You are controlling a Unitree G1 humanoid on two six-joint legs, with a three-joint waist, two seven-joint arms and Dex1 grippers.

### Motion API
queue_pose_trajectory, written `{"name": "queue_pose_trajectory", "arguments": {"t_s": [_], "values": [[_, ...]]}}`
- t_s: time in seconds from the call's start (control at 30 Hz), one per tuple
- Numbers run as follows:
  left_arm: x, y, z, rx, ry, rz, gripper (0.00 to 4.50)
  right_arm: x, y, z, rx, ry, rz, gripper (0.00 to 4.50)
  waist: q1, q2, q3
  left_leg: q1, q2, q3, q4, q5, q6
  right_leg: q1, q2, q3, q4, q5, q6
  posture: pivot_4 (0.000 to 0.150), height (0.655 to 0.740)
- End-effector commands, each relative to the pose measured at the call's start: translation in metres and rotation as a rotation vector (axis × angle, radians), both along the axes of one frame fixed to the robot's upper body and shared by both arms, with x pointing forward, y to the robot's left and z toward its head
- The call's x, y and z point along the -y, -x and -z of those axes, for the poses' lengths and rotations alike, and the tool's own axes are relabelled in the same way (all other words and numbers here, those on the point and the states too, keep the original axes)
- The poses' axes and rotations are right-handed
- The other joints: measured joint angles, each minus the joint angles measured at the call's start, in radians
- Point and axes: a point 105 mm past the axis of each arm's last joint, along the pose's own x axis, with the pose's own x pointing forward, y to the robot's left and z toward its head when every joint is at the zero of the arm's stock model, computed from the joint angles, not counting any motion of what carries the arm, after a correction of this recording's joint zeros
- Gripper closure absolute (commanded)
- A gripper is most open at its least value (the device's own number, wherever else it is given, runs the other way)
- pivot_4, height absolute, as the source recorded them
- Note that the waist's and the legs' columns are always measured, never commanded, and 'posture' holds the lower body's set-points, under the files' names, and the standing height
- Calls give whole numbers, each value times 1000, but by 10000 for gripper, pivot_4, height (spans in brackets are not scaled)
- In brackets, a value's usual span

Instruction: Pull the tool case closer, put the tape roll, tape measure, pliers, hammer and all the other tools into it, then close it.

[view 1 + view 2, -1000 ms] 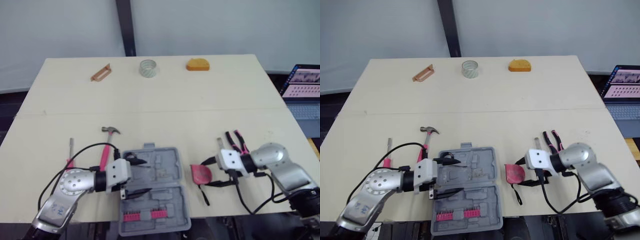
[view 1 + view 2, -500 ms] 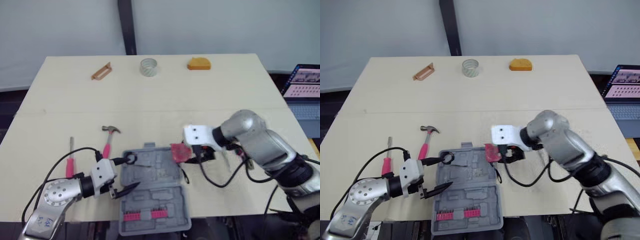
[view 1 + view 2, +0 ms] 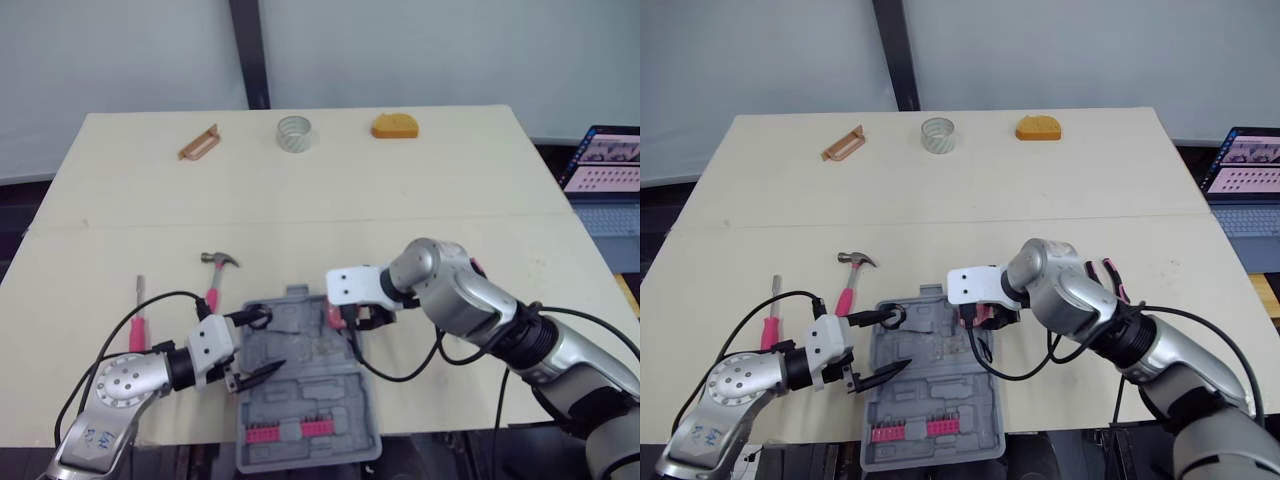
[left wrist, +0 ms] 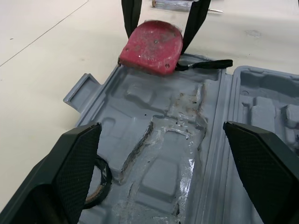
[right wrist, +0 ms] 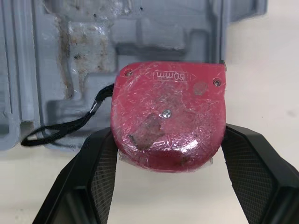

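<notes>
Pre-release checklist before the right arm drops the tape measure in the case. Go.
1. Grip: right gripper is shut on the tape measure, one finger on each side: ok.
2. Tool case lies open, moulded recesses facing up: ok.
3. Placement: the tape measure sits over the case's rim, partly above the table, not over a recess: not ok.
4. Strap trails across the rim; whether it would land inside: cannot tell.
5. Left gripper is open at the case's left side, apart from the tape measure: ok.

Scuffed matt plastic tool case (image 4: 159,140), glossy scratched plastic tape measure (image 5: 168,116), smooth matt table (image 3: 300,200)
</notes>
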Motion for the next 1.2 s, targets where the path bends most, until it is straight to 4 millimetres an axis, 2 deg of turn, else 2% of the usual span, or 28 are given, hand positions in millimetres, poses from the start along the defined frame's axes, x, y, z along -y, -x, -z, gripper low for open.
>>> {"name": "queue_pose_trajectory", "arguments": {"t_s": [0.03, 0.47, 1.2], "values": [[4, 2, -4, 23, 5, 20, 0, -6, 0, -7, 47, -1, -31, 16377, 0, 0, 0, 0, 0, 0, 0, 0, 0, 0, 0, 0, 0, 0, 0, 1500, 7400], [3, 0, -5, 25, 6, 14, 0, -10, -9, -2, 80, 13, -50, 16377, -2, 0, 0, 0, 0, 0, 0, 0, 0, -1, 0, 0, 1, 0, 0, 1500, 7400], [6, -1, -9, 27, 13, 14, 0, -17, -4, 4, 71, -7, -72, 16377, -4, 0, 0, 0, 0, 0, 0, 0, 0, -1, 0, 0, 2, 0, 0, 1500, 7400]]}}
